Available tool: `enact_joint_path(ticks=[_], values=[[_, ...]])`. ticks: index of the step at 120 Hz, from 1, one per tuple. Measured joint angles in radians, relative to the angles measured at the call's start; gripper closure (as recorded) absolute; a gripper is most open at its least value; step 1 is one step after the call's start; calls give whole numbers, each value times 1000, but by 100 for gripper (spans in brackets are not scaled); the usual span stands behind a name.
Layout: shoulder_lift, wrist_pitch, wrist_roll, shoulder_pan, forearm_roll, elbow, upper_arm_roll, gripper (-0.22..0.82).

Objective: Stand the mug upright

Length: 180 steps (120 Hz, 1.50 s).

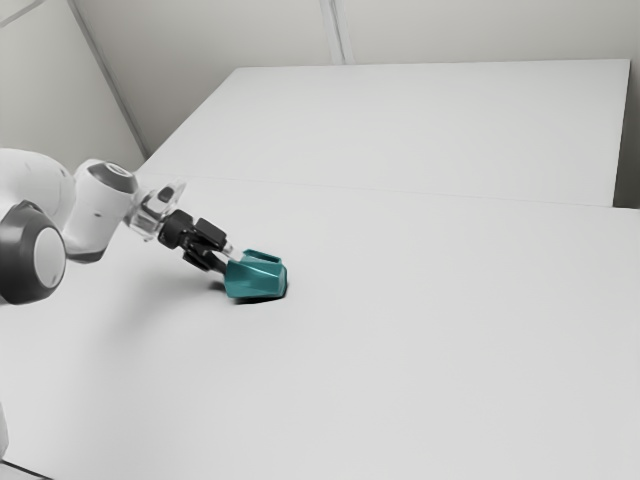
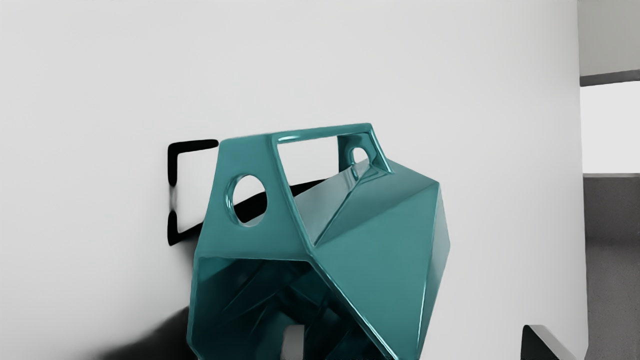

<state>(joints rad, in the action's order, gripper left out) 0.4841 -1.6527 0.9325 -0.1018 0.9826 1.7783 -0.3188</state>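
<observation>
We saw bright, pale light over the table [image 1: 420,360], nearly washing it white. In the exterior view a faint, soft shadow lay below the arm [image 1: 95,215], and a darker one hugged the mug [image 1: 255,281]. In the wrist view we caught thin glints along its edges — its inside sank into gloom — while its handle [image 2: 250,156] threw a crisp black shadow.

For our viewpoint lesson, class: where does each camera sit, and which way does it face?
Exterior view: beside the arm, looking down across the white table; the arm enters from this view's left, its end effector at the teal mug.
Wrist view: on the arm's hand, looking past its two open fingertips toward the mug's mouth and handle.
Shared: the tabletop, fingers and mug, lying on its side.
</observation>
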Motion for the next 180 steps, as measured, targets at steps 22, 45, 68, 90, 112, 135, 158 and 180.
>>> enact_joint_path(ticks=[22,45,68,90,112,135,158,180], values=[[0,33,37,-12,42,40,0,45],[0,47,65,-21,65,47,0,60],[0,53,86,-19,99,53,1,72],[-2,55,103,-15,111,52,1,76],[-36,63,117,-13,112,52,-1,78],[-139,58,125,12,53,51,-4,78],[-280,-41,86,87,-229,56,1,79],[-398,-189,-12,142,-587,131,43,79]])
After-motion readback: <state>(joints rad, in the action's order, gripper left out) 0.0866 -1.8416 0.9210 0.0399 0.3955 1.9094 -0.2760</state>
